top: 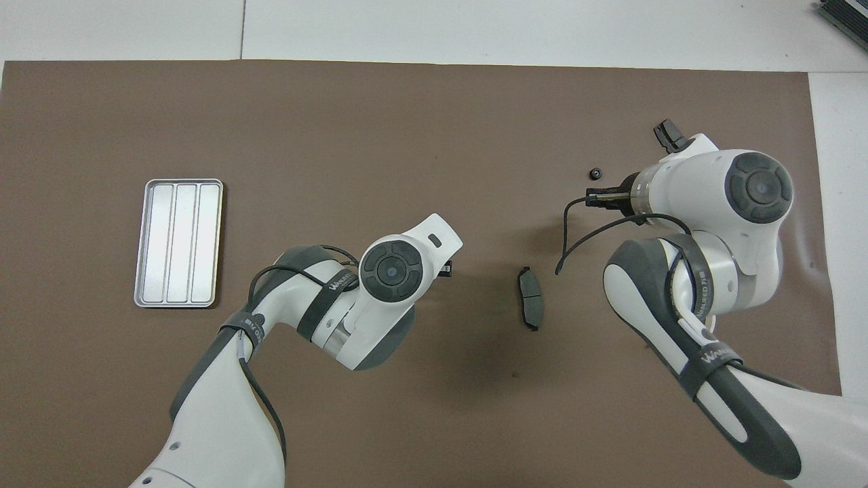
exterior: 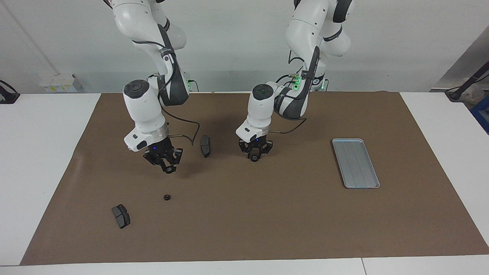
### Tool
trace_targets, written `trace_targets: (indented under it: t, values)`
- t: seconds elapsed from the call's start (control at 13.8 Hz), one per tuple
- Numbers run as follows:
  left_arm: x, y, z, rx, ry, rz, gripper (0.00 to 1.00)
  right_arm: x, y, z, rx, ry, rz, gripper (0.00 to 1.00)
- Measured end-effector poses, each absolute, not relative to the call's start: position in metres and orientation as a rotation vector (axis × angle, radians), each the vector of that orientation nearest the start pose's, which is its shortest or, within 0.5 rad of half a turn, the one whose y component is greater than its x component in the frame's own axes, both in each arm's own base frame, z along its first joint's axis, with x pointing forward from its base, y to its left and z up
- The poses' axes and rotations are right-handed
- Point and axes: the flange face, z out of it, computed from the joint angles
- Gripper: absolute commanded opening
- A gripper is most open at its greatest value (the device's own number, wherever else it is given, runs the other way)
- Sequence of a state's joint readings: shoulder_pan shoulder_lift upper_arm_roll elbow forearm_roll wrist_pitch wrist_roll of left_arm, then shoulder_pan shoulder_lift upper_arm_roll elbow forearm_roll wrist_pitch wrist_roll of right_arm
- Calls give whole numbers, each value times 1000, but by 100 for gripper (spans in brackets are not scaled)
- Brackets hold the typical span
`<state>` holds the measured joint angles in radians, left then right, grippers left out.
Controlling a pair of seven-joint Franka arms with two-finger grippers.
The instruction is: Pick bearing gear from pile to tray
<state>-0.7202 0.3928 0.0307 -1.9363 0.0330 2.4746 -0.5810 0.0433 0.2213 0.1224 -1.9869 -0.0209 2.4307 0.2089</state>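
Observation:
My left gripper (exterior: 254,156) is low on the brown mat, closing on a tiny black gear (exterior: 254,157). In the overhead view its wrist hides the gear. A second black gear (exterior: 166,197) (top: 595,173) lies loose on the mat toward the right arm's end. My right gripper (exterior: 168,169) hangs over the mat between the robots and that gear. The silver ribbed tray (exterior: 355,163) (top: 178,242) lies empty toward the left arm's end. No white bracket shows.
One dark brake pad (exterior: 205,145) (top: 530,298) lies between the two grippers. Another brake pad (exterior: 120,215) lies farther from the robots than the loose gear, and in the overhead view (top: 668,134) the right arm half covers it. White tabletop (exterior: 46,152) borders the mat.

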Motion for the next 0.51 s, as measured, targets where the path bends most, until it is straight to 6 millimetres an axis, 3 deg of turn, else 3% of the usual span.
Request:
trace_targets:
  t: [0.15, 0.36, 0.51]
  values:
    - [488, -407, 295, -3185, 222, -217, 19, 613, 117, 383, -3062, 35, -343, 0]
    - [491, -406, 296, -3179, 216, -206, 18, 622, 146, 390, -3042, 78, -348, 0]
    - [510, -396, 311, -3158, 162, -173, 18, 627, 170, 391, -3025, 102, -354, 0]
